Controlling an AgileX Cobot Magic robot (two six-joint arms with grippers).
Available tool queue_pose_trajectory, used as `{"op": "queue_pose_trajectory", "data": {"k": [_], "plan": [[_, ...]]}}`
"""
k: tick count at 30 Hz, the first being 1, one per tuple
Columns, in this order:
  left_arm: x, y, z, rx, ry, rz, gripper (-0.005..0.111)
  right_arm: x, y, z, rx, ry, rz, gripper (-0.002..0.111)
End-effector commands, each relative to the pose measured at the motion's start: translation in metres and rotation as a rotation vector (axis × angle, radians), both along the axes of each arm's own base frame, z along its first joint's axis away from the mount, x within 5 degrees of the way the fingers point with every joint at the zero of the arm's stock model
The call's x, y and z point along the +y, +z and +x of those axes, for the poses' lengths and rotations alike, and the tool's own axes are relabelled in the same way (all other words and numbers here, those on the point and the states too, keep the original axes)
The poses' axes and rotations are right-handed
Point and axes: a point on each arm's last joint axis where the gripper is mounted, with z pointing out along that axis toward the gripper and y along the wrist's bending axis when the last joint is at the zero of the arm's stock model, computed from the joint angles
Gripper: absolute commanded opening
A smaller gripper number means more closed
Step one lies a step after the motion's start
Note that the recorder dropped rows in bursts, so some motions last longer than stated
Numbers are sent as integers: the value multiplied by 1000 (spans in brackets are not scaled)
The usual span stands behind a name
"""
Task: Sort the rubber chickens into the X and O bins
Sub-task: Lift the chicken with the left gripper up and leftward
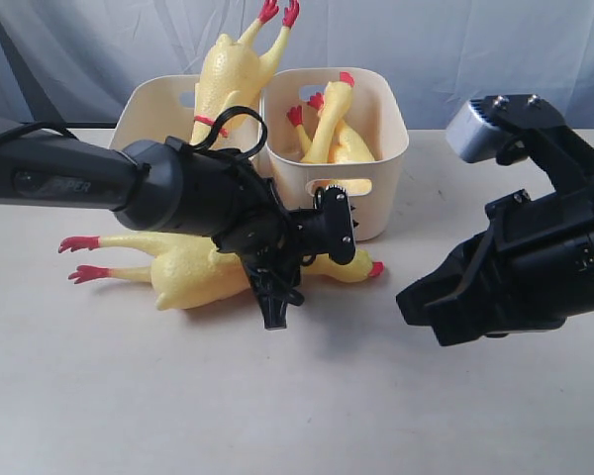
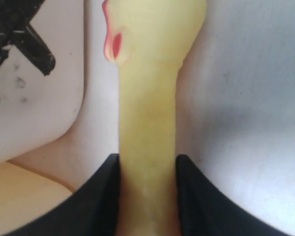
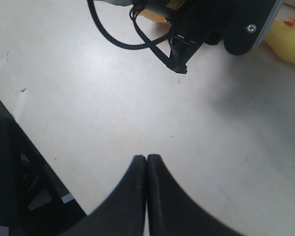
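Observation:
A large rubber chicken [image 1: 193, 269] lies on the table with its red feet to the left and its head [image 1: 369, 269] near the bins. My left gripper [image 1: 276, 300] is shut on the neck [image 2: 147, 113], with both black fingers [image 2: 189, 172] pressed against its sides. The cream wall beside the head carries a black X [image 2: 19, 34]. In the left bin [image 1: 144, 114] a banded chicken [image 1: 228, 79] stands feet up. The right bin [image 1: 381, 139] holds more chickens [image 1: 335, 134]. My right gripper [image 1: 411, 299] hovers shut and empty over the table [image 3: 146, 158]. The O mark is hidden.
The left arm [image 1: 69, 173] reaches across in front of the bins and hides their front walls. In the right wrist view, the left gripper body [image 3: 211, 24] and the chicken's head [image 3: 290, 42] lie beyond bare table. A blue-grey curtain hangs behind.

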Motion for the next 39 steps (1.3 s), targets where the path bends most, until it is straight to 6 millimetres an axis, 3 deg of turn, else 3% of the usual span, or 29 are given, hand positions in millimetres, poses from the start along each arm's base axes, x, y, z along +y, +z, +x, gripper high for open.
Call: {"op": "queue_pose_trajectory", "data": {"k": [1, 4, 12, 16, 23, 28, 39], "plan": [[2, -6, -3, 31, 16, 42, 12, -1, 0, 0, -8, -5, 2, -1], [6, -8, -7, 61, 32, 95, 0, -1, 0, 0, -8, -5, 2, -1], [-2, -2, -20, 81, 21, 115, 0, -1, 0, 0, -8, -5, 2, -1], [-7, 18, -29, 65, 29, 90, 0, -1, 0, 0, -8, -5, 2, -1], [9, 66, -39, 64, 141, 80, 0, -1, 0, 0, -8, -5, 2, -1], [14, 109, -47, 15, 178, -62, 0, -1, 0, 0, -8, -5, 2, -1], [18, 159, -54, -78, 246, -320, 0, -1, 0, 0, -8, -5, 2, -1]]}}
